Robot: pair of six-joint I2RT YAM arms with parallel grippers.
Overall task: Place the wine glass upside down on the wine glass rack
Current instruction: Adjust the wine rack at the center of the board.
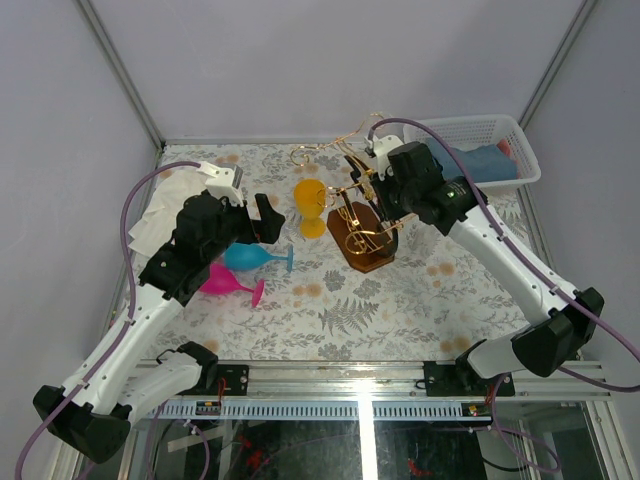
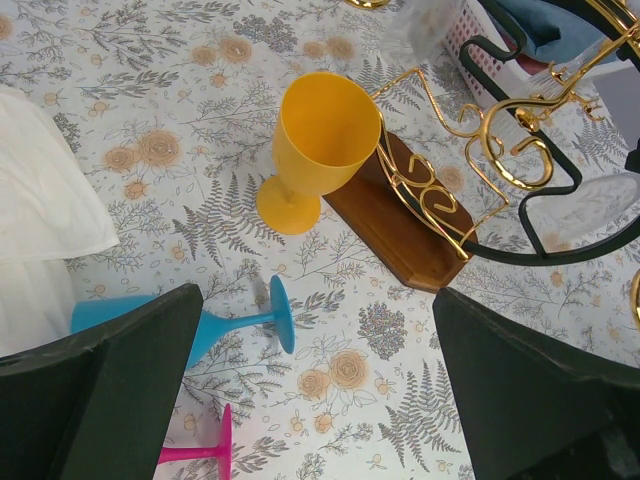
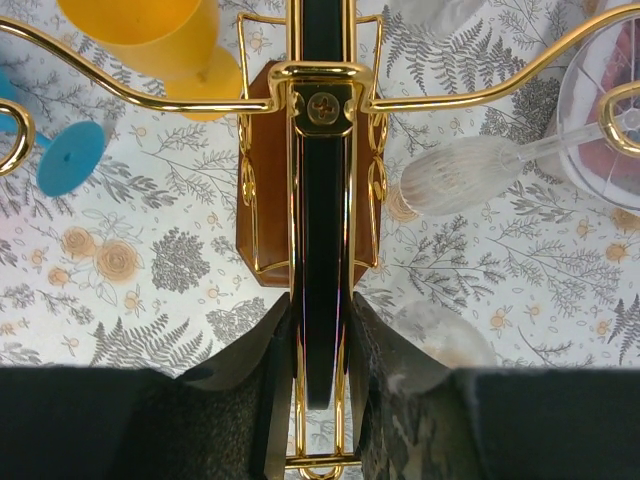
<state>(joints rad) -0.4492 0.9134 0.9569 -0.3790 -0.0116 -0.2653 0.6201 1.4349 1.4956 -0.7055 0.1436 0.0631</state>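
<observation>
Fern-print tablecloth (image 1: 380, 310) between pale walls (image 1: 330, 70) bears the wine glass rack (image 1: 362, 248).

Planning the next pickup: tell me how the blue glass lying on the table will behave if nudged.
The blue glass lies on its side, so it would probably roll in an arc, not slide. It looks like opaque plastic, so likely light and hardly fragile.

I read the left arm (image 1: 130, 320) angled forward and inward, left hand (image 2: 320, 390) spread fully wide, holding nothing. The right arm (image 1: 510, 260) reaches forward and inward; the right hand (image 3: 322, 400) has its fingers (image 3: 250, 400) clamped narrowly on the wine glass rack (image 3: 322, 180).
</observation>
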